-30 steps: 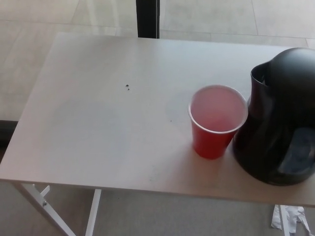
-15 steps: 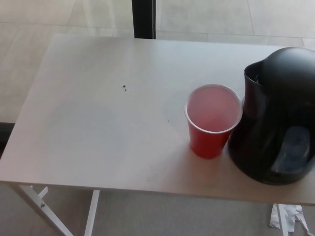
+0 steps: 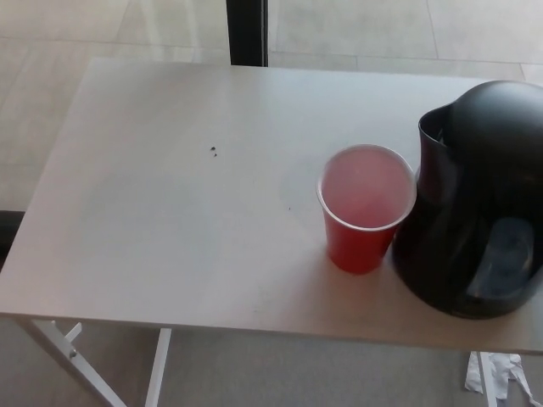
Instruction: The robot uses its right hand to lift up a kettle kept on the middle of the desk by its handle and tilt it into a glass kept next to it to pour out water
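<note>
A black kettle [image 3: 475, 203] stands upright on the right part of the white desk [image 3: 170, 220], its spout turned to the left; its right side runs out of the picture and its handle does not show. Right beside it on the left stands a red plastic cup [image 3: 365, 208] with a white rim, upright, close to or touching the kettle's body. Neither of my hands shows in the head view.
A dark vertical post [image 3: 247, 32] rises behind the desk's far edge. Small dark specks [image 3: 214, 152] lie on the desk top. White desk legs [image 3: 68, 356] show below the front edge, and crumpled white paper [image 3: 501, 377] lies on the floor at the lower right.
The whole picture has shifted a little to the left, so the camera moved. The kettle and the cup keep their places on the desk.
</note>
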Available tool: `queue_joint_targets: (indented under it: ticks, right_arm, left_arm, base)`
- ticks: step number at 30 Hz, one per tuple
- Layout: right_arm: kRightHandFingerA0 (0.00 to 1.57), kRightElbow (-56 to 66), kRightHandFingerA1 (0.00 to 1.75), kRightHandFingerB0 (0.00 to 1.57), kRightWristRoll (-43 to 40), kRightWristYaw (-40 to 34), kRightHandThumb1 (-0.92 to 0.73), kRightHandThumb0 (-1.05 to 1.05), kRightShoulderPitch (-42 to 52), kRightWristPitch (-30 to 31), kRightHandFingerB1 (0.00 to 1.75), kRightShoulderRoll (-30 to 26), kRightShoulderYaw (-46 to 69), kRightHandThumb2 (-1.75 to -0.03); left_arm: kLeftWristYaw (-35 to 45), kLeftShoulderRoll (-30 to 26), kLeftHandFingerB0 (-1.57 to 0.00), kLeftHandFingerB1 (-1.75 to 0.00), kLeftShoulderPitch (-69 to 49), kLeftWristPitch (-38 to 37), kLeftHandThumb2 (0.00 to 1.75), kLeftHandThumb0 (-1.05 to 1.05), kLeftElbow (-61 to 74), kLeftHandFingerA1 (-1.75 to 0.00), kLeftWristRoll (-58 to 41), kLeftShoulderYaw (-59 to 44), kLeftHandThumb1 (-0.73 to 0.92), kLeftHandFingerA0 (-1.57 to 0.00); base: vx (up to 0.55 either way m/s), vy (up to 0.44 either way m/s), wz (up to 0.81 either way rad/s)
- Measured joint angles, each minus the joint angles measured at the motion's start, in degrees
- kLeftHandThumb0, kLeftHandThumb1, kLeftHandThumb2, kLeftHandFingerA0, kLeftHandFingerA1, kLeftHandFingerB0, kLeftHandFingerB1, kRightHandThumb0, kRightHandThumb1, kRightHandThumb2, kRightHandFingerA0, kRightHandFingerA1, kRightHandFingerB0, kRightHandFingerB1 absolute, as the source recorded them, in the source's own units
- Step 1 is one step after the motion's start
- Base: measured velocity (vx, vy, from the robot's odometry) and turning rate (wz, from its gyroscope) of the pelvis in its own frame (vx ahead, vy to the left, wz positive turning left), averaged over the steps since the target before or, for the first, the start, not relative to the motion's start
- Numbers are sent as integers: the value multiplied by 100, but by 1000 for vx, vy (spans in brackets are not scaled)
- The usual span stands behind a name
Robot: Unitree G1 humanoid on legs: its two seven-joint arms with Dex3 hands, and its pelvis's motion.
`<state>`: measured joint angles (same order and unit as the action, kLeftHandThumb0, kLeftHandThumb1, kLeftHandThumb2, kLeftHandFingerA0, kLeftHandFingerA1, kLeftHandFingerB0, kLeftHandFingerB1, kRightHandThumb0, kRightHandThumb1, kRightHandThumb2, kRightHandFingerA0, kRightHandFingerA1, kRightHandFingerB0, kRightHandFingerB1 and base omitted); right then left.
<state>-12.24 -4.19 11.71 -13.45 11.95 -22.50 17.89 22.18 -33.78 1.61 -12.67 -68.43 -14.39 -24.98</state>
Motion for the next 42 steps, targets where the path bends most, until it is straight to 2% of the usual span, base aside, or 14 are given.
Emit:
queue_joint_targets:
  ticks: [1,9,17,19,20,21,22,28,29,31,38,39,41,42]
  right_arm:
    - [88,29,175,77,-70,-53,-53,2,0,-2,149,139,117,-135]
    - [78,302,175,74,144,-652,-49,-12,149,-63,156,507,151,-120]
    - [89,429,175,78,580,-1319,-66,-17,179,-326,163,535,-79,-77]
    - [90,412,175,79,636,-1416,-48,-11,178,-414,161,535,-108,-111]
    - [91,414,175,80,666,-1466,-41,-8,170,-452,161,535,-132,-127]
    - [122,413,142,106,696,-1498,-45,-12,159,-477,129,529,-157,-119]
    - [91,411,175,81,754,-1545,-46,-10,140,-520,161,488,-206,-120]
    - [92,439,175,81,872,-1630,-45,-11,-147,-534,161,343,-302,-122]
    - [89,438,175,78,864,-1622,-49,-8,-211,-534,162,318,-297,-113]
    - [88,439,175,76,851,-1602,-50,-6,-357,-508,164,262,-297,-112]
    - [95,434,171,90,805,-1465,-30,-9,-571,-409,152,179,-296,-143]
    - [96,434,168,90,801,-1448,-32,-7,-577,-407,151,177,-293,-141]
    - [95,434,168,90,794,-1401,-33,-5,-589,-407,151,157,-295,-140]
    - [94,431,170,89,793,-1366,-37,-5,-599,-414,152,130,-301,-136]
  left_arm:
    - [0,0,-37,-37,-1,0,67,-81,-1,-48,-1,-2,91,-56]
    - [-2,1,-29,-50,-26,0,115,-90,-12,-58,-3,-8,78,-47]
    - [0,1,-34,-38,-35,-1,72,-85,-17,-48,-4,-18,92,-53]
    - [0,1,-32,-52,-35,-1,113,-84,-14,-59,-6,-22,76,-48]
    - [-1,1,-34,-39,-36,-1,72,-85,-14,-49,-6,-24,92,-53]
    - [-1,0,-30,-52,-36,-1,113,-83,-14,-59,-6,-25,75,-48]
    - [-2,0,-29,-50,-36,-1,115,-88,-14,-58,-6,-25,79,-46]
    - [-3,0,-34,-37,-26,0,70,-85,-17,-48,-10,-46,92,-54]
    - [-3,0,-30,-51,-18,0,114,-84,-17,-59,-12,-55,76,-47]
    - [-2,-2,-34,-38,-4,0,71,-85,-15,-48,-12,-60,92,-53]
    - [-1,-2,-31,-52,-6,0,114,-85,-13,-60,-11,-58,76,-49]
    - [0,-2,-35,-38,-6,0,71,-87,-12,-50,-11,-58,92,-54]
    - [0,-2,-31,-52,-2,0,114,-85,-10,-59,-12,-59,76,-48]
    - [0,-2,-34,-38,1,0,72,-85,-9,-49,-12,-59,92,-52]
  base:
    - [0,0,0]
    - [0,0,0]
    - [0,0,0]
    - [0,0,0]
    - [0,0,0]
    - [0,0,0]
    - [0,0,0]
    - [0,0,0]
    - [0,0,0]
    - [0,0,0]
    - [0,0,0]
    - [0,0,0]
    - [0,0,0]
    - [0,0,0]
